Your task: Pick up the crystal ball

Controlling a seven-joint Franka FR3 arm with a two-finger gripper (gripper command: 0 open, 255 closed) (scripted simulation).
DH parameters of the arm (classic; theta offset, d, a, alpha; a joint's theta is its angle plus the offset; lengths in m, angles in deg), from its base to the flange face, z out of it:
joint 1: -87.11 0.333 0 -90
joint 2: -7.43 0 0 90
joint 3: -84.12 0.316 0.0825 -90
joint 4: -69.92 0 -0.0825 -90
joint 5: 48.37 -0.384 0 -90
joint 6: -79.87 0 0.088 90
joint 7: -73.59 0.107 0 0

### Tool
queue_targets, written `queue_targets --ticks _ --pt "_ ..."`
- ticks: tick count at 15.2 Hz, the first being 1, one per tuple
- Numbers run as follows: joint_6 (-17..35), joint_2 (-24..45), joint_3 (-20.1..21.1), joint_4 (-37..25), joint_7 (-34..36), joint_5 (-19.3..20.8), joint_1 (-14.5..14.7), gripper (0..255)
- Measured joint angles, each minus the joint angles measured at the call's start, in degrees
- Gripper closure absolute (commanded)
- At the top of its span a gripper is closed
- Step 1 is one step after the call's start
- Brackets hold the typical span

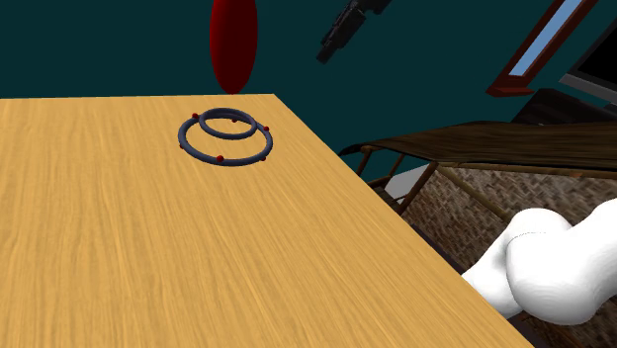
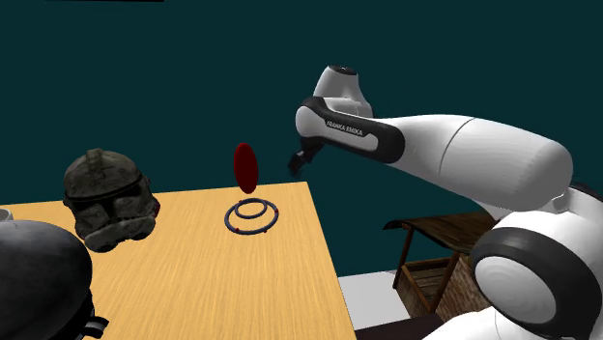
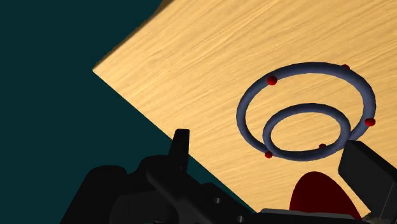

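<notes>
Dark teal walls all round, light wood table (image 1: 148,247) across most of the shoulder view. Beyond the table's edge on the shoulder view's right: dark wooden frame structure (image 1: 494,138), with a red-framed picture (image 1: 539,49) on the wall above it.

Crystal ball (image 1: 233,44) drawn as a dark red, narrow, upright ellipsoid, not clear glass. Sits near the table's far corner, over a ring stand (image 3: 305,68) made of two blue-grey rings, small inside large, with small red beads on them. Rings flat on the wood. Thin gap between the ball's lower tip and the rings in the second exterior view; actual contact impossible to confirm.

Gripper (image 1: 326,51) up in the air, off to the shoulder view's right of the ball, above the table's edge and clear of the ball. Fingers (image 3: 181,149) spread apart, grasping nothing. Seen from the wrist: ball low between the two fingers, nearer one of them, no touch visible; ring stand beyond it on the table.

Arm (image 2: 464,155) stretched from the second exterior view's right toward the ball.

Also on the table, at the second exterior view's left: weathered camo-toned helmet (image 2: 106,198), well apart from the stand. Large dark rounded object (image 2: 39,280) in the near corner, identity unclear.
</notes>
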Motion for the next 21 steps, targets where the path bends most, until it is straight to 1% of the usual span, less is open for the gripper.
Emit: queue_targets --ticks 3,5,13,14,17,21 --pt "1.6 4.0 0.3 -4.7 -3.5 -2.3 1.8 0" --pt "2.7 5.6 0.6 -6.6 -5.8 -3.9 2.9 0" --pt "4.2 12.7 2.1 -17.7 -15.2 -10.2 6.9 0" --pt "3.8 14.2 2.5 -20.3 -16.0 -10.7 7.3 0" --pt "5.0 15.1 2.9 -20.9 -17.9 -11.9 8.0 0" --pt "7.8 14.7 3.0 -17.6 -19.2 -12.7 8.1 0"
